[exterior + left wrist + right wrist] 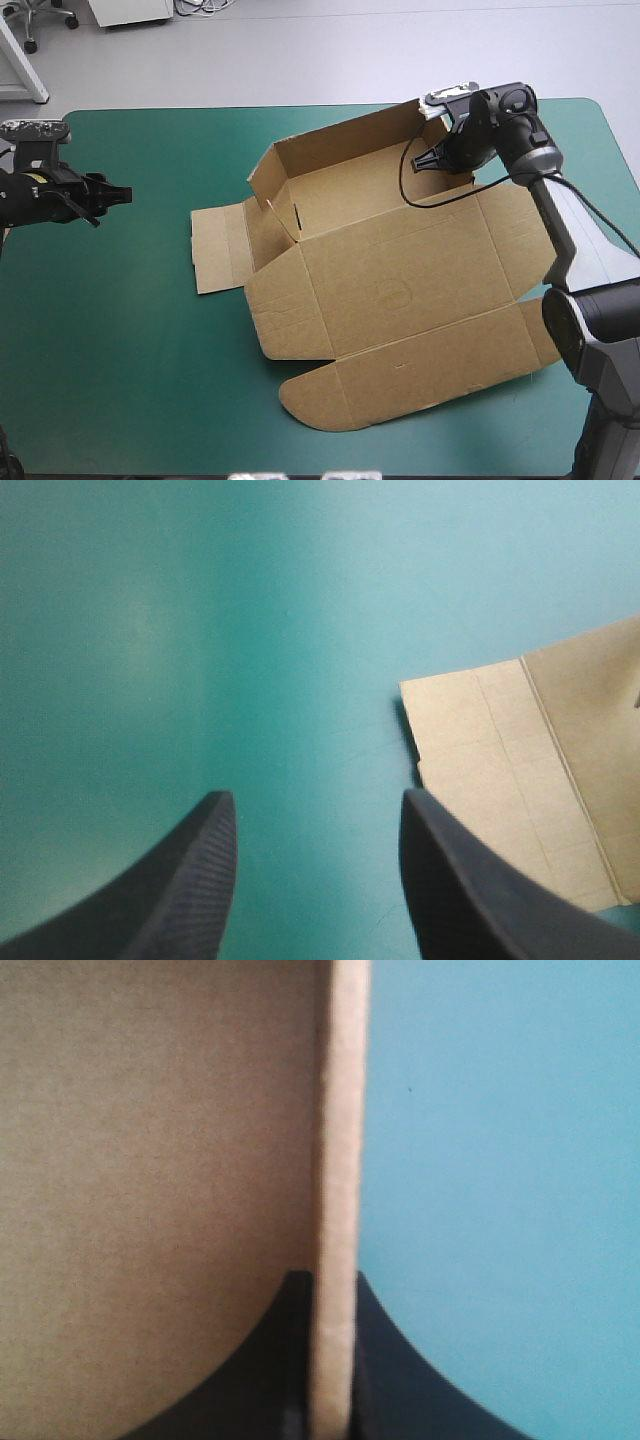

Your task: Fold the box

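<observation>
The box (pixel 400 280) lies mid-desk, a brown sheet half formed. Its far and left walls stand up around a shallow tray, while the lid and its rounded flaps lie flat toward the near edge. A side flap (pixel 220 250) lies flat on the teal-green desk (pixel 120 340) at the left. The right gripper (pixel 440 155) is clamped on a raised wall's edge at the tray's far right corner. The left gripper (pixel 115 195), fingers apart, hovers over the desk near that flap.
</observation>
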Action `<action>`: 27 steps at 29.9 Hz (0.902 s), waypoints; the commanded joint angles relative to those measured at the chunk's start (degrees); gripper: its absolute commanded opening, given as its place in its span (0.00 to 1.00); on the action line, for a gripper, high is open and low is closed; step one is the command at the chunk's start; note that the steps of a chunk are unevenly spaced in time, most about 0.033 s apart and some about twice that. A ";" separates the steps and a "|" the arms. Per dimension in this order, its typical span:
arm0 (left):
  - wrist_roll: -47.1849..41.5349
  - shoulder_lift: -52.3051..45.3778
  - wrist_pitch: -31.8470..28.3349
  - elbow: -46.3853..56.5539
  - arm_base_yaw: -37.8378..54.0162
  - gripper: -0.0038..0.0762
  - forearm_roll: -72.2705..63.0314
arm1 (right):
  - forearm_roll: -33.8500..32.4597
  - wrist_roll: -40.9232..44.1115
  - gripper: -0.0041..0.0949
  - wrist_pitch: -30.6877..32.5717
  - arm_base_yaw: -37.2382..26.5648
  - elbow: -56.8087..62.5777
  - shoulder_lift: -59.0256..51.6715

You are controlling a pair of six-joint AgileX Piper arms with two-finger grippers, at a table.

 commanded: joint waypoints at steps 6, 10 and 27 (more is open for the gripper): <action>1.12 -1.39 -5.38 -1.64 -0.03 0.42 -3.37 | 4.11 -1.67 0.02 5.52 -0.46 -7.49 -5.01; 1.12 -1.12 -6.22 -1.64 1.24 0.42 -3.77 | 8.78 -2.25 0.02 5.52 -2.05 -7.49 -7.50; 22.39 12.37 -3.38 -1.52 12.55 0.42 -42.72 | 16.28 -3.72 0.02 5.52 -12.53 -7.49 -18.84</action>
